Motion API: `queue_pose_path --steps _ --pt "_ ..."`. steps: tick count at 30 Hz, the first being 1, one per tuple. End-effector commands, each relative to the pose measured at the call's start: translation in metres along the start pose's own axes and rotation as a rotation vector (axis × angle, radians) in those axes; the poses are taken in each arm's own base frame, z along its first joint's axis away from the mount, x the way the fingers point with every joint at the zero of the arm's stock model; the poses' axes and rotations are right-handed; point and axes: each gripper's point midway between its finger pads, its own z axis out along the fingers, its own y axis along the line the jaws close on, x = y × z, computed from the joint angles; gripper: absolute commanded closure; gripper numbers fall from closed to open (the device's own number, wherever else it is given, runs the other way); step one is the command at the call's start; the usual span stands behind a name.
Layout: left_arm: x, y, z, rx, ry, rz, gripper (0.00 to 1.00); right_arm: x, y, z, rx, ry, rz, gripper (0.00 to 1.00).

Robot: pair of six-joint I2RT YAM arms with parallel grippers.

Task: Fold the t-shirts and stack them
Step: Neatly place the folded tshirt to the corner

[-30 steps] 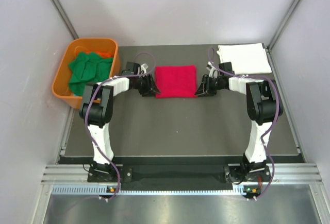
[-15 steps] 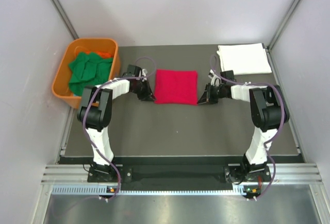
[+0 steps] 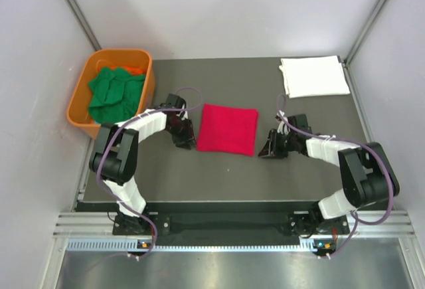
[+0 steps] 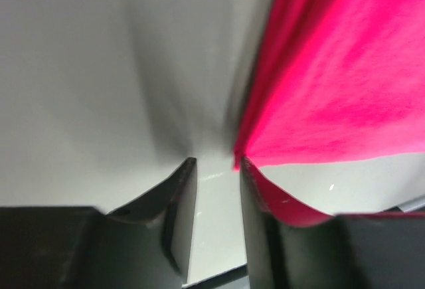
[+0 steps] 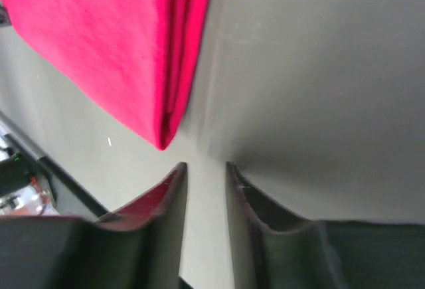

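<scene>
A bright red t-shirt (image 3: 228,129), folded into a square, lies flat in the middle of the dark table; it also shows in both wrist views (image 4: 332,83) (image 5: 113,43). My left gripper (image 3: 187,143) (image 4: 217,164) sits at its near left corner, open by a narrow gap with only table between the jaws. My right gripper (image 3: 265,151) (image 5: 206,167) sits just off the near right corner, likewise open and empty. A white t-shirt (image 3: 313,76) lies folded at the back right. Green t-shirts (image 3: 116,92) are bunched in the tub.
The orange plastic tub (image 3: 77,100) stands on the table's back left corner. Grey walls and metal frame posts close in the left, right and back sides. The arm bases stand on the rail at the near edge.
The red t-shirt has slid toward the near edge with both grippers at its side corners. Both grippers now stand at its near corners, jaws apart and off the cloth.
</scene>
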Motion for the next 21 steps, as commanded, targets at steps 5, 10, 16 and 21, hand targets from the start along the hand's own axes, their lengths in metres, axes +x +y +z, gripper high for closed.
queue_pose_path --steps 5,10,16,21 --pt "-0.043 -0.017 -0.063 -0.047 -0.189 0.043 0.59 -0.086 0.027 -0.028 0.055 -0.176 -0.201 0.45" --pt "-0.048 -0.053 -0.066 0.149 -0.223 0.063 0.58 -0.150 0.042 -0.019 0.020 -0.210 -0.245 0.23" --pt "-0.034 -0.041 -0.032 0.168 -0.181 0.026 0.58 -0.196 0.036 0.010 0.035 -0.198 -0.295 0.19" --pt "-0.022 -0.034 -0.013 0.176 -0.164 0.002 0.59 -0.196 0.021 0.034 0.044 -0.120 -0.311 0.18"
